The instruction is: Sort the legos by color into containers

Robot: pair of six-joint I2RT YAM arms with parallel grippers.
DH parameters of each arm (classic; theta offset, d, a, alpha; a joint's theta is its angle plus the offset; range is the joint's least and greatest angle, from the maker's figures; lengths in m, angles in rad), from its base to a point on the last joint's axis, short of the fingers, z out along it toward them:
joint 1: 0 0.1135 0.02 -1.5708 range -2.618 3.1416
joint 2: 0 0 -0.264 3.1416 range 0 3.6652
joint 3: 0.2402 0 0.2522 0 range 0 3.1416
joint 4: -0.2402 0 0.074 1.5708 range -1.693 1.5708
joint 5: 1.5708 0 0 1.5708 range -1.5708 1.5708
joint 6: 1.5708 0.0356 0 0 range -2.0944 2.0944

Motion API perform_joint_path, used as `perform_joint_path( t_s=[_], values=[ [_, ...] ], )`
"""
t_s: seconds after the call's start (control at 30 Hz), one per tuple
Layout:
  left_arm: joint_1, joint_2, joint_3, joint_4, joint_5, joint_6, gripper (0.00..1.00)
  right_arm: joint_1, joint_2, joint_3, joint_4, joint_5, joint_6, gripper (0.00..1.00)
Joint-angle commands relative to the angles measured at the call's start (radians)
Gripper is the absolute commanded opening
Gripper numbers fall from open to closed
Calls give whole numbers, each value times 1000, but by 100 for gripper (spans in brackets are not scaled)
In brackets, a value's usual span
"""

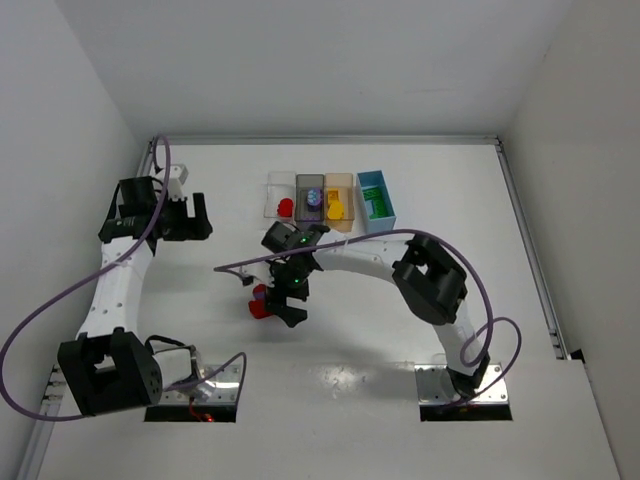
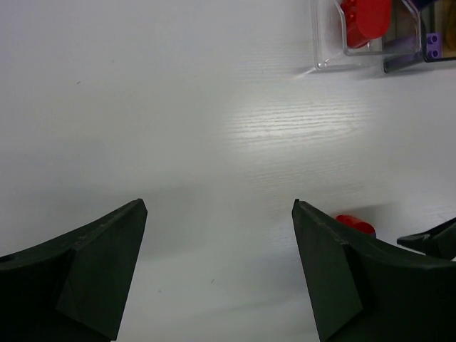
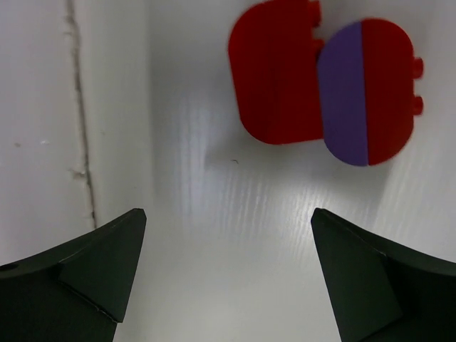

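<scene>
Two legos lie on the table under my right gripper [image 3: 228, 221], which is open and empty. One is red [image 3: 278, 71]; the one touching its right side is half purple, half red [image 3: 367, 92]. From above they show as a red patch [image 1: 262, 303] just left of the right gripper. My left gripper [image 2: 219, 206] is open and empty over bare table at the far left [image 1: 203, 216]. A row of containers stands at the back: clear [image 1: 275, 185] with a red lego [image 1: 285, 207], smoky grey [image 1: 310, 180], tan [image 1: 339, 181], light blue [image 1: 381, 213].
The grey bin holds a purple lego [image 1: 313, 198], the tan one a yellow lego [image 1: 336, 207], the blue one green pieces [image 1: 374, 201]. In the left wrist view the clear bin [image 2: 329, 50] sits top right and a red lego [image 2: 355, 223] peeks past the right finger. Purple cables loop over both arms.
</scene>
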Motion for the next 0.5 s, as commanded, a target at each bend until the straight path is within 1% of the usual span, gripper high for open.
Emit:
perform_joint_path(
  t_s=[0.0,0.1,0.2,0.27,0.37,0.47],
  values=[
    [11,-49,-17,4,33,13,90,13,-102,-72,268,154,163,100],
    [11,-76,-26,4,42,13,90,13,-112,-92,325,243,205,100],
    [11,-101,-44,4,42,24,90,4,-121,-105,339,259,217,100],
    [11,-101,-44,13,42,35,91,-5,-121,-117,359,212,205,100],
    [11,-101,-54,13,52,35,91,-5,-121,-117,371,136,145,100],
    [11,-101,-54,13,52,55,91,5,-100,-65,310,61,101,100]
  ],
)
